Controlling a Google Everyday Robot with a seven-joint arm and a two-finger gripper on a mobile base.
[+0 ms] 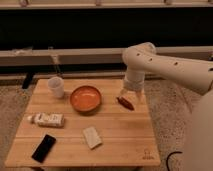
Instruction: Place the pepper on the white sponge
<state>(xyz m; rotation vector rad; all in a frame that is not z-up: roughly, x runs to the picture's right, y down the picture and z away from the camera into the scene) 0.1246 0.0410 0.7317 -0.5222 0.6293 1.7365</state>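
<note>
The pepper is small, dark red and glossy. It lies on the wooden table to the right of the orange bowl. The white sponge is a flat cream block lying near the table's front middle, well to the left of and nearer than the pepper. My gripper hangs from the white arm that comes in from the right. It is high above the far end of the pepper.
An orange bowl sits at the table's middle back. A translucent white cup stands at the back left. A white labelled bottle lies on its side at the left. A black phone lies at the front left.
</note>
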